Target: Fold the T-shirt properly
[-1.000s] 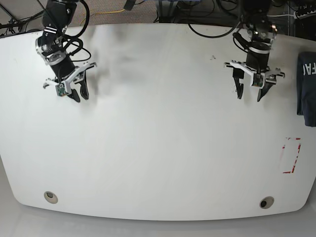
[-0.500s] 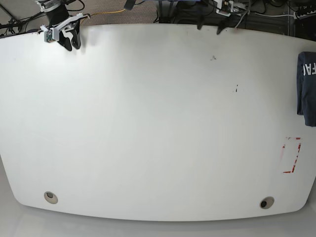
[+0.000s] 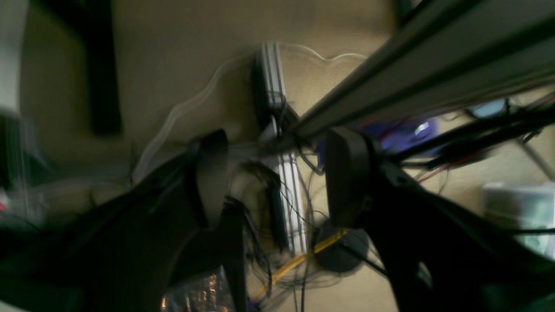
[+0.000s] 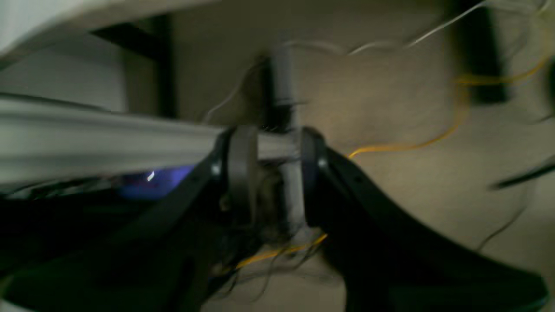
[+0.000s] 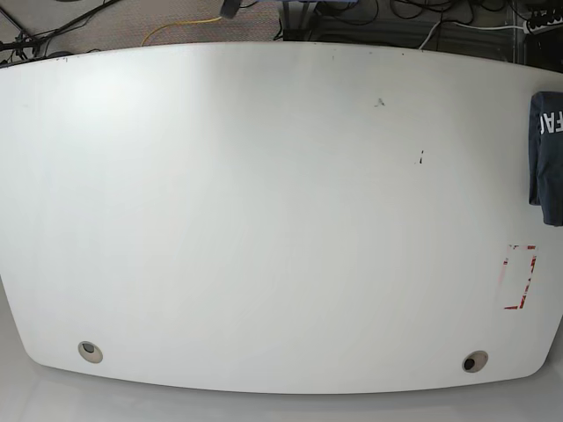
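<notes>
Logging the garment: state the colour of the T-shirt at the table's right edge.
Dark navy blue with white lettering; the T-shirt shows only in the base view, partly cut off.

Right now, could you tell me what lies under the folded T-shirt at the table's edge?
The T-shirt rests directly on the white table. Whatever lies beneath its fabric is covered, and the frame cuts off its far side.

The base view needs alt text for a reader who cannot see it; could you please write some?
A wide white table fills the frame, with a folded dark navy T-shirt with white lettering at its right edge, partly cut off. A red-outlined rectangle is marked below the shirt, and neither robot arm is in view.
</notes>
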Available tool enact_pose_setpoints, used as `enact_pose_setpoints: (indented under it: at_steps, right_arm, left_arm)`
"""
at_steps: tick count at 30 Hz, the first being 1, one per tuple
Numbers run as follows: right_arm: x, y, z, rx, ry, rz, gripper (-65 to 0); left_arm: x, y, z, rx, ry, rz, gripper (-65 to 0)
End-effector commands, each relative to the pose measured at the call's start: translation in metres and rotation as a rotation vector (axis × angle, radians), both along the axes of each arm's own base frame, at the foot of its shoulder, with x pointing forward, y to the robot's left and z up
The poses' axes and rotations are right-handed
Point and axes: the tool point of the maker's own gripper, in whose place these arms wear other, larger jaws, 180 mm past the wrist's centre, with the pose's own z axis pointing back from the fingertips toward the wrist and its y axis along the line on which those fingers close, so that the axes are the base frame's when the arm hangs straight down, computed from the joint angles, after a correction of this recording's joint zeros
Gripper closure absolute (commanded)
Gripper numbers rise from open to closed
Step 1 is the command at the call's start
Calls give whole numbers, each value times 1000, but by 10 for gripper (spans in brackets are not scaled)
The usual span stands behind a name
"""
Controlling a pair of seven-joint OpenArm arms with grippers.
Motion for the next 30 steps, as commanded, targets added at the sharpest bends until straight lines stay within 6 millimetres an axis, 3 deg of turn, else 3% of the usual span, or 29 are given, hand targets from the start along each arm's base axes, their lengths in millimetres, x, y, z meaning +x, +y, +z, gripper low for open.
enact_pose_setpoints:
  at_steps: [1, 7, 15, 20, 25, 30]
  right_arm:
    - [-25, 3, -17, 34, 77, -1, -165]
    - [-44, 11, -63, 97, 173, -20, -165]
    - [-51, 15, -122, 60, 320, 11, -165]
    - [-52, 10, -149, 10, 397, 7, -165]
    - [-39, 10, -167, -35, 428, 19, -166]
    - [-30, -7, -185, -136, 482, 57, -171]
  left_arm:
    - [-17, 18, -21, 8, 61, 18, -318]
    - [-24, 43, -69, 31, 154, 32, -318]
    - [-19, 60, -129, 45, 333, 55, -318]
    - [-13, 57, -154, 30, 431, 70, -322]
    - [4, 53, -174, 14, 516, 75, -318]
    - [15, 56, -187, 27, 623, 53, -318]
